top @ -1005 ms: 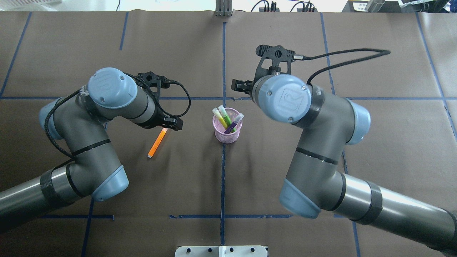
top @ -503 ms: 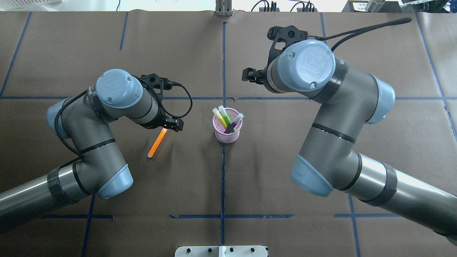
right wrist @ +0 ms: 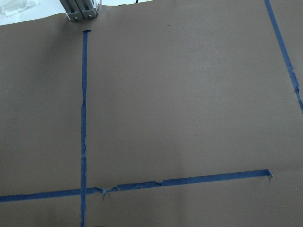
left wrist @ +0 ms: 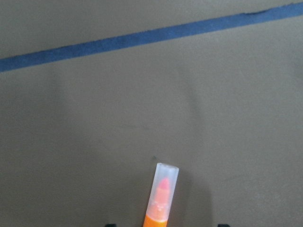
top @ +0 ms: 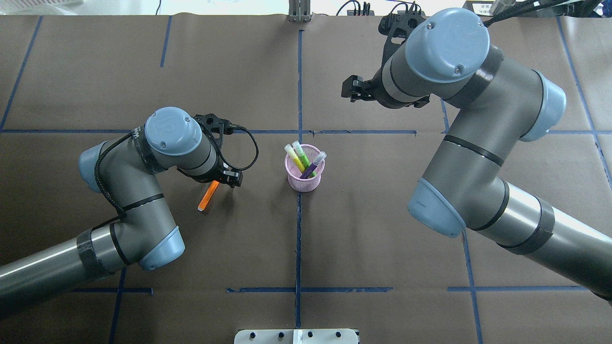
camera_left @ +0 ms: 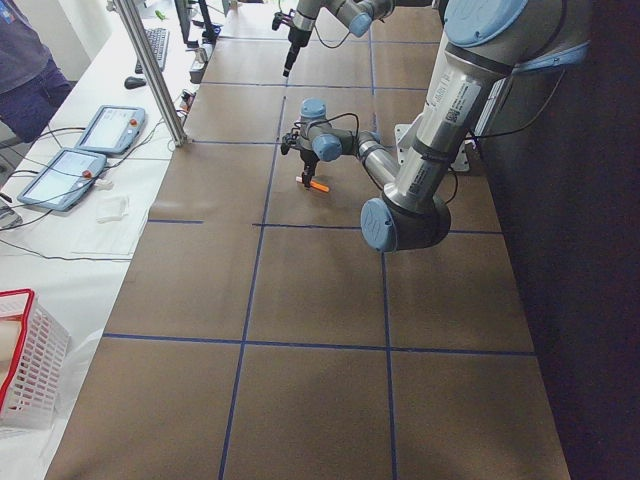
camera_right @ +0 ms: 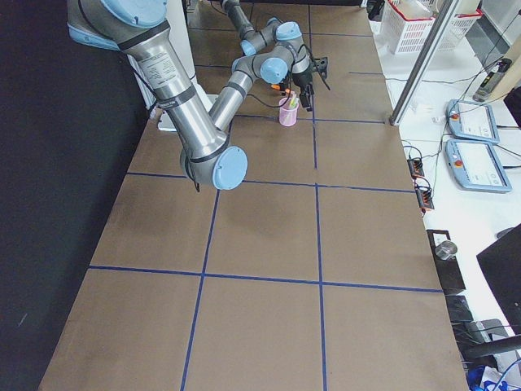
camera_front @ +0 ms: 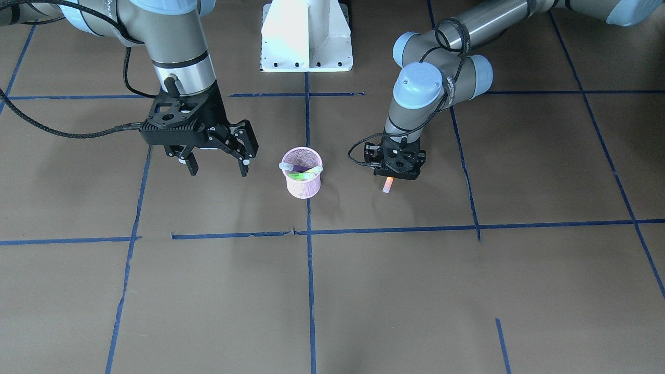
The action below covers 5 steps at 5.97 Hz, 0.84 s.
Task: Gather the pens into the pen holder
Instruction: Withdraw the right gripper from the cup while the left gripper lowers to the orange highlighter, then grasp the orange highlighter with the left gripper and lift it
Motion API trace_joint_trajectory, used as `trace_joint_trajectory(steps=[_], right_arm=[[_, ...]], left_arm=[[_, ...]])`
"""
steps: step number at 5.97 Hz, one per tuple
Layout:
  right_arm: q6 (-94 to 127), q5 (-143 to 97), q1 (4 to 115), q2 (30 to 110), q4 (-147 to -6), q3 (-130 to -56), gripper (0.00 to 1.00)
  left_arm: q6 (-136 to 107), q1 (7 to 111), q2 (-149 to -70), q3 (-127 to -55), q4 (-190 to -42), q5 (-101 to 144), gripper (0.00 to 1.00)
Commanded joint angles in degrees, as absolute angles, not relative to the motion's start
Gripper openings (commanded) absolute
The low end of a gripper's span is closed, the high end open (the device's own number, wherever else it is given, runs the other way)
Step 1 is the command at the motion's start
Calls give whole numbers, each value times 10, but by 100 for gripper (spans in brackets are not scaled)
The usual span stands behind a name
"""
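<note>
The pink mesh pen holder [top: 306, 176] stands at the table's middle and holds a yellow pen [top: 292, 155], a green pen [top: 300, 154] and a purple pen [top: 314, 164]; it also shows in the front view [camera_front: 303, 184]. An orange pen [top: 206, 198] lies flat to its left, its pale cap showing in the left wrist view [left wrist: 161, 196]. My left gripper [top: 224, 178] is low over the pen's cap end, open, with a fingertip on each side of the pen [camera_front: 387, 185]. My right gripper [camera_front: 215, 167] is open and empty, raised beyond the holder [top: 353, 91].
The white robot base plate [camera_front: 306, 36] sits at the near table edge. A metal post [top: 300, 10] stands at the far edge. Blue tape lines [top: 299, 248] cross the brown table cover. Tablets [camera_left: 110, 130] and a white basket [camera_left: 25, 370] lie off the table.
My right arm has swung up and away from the pen holder toward the far right. My left gripper has moved down along the orange pen and now covers more of it.
</note>
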<state>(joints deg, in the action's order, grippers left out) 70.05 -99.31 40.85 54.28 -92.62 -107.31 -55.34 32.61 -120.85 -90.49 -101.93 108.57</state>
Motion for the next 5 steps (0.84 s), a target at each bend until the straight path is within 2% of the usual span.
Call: trace_joint_trajectory(steps=[1, 2, 4, 5], right_arm=[[700, -993, 409, 548, -926, -1082, 100], [701, -992, 409, 548, -926, -1085, 100], [700, -993, 410, 551, -926, -1093, 100], [700, -994, 410, 558, -926, -1099, 100]], left_arm=[[-553, 326, -1208, -906, -1017, 1086, 8], [-554, 330, -1208, -908, -1017, 1085, 0], [-558, 343, -1210, -934, -1018, 1086, 0], [-561, 351, -1212, -987, -1020, 1085, 0]])
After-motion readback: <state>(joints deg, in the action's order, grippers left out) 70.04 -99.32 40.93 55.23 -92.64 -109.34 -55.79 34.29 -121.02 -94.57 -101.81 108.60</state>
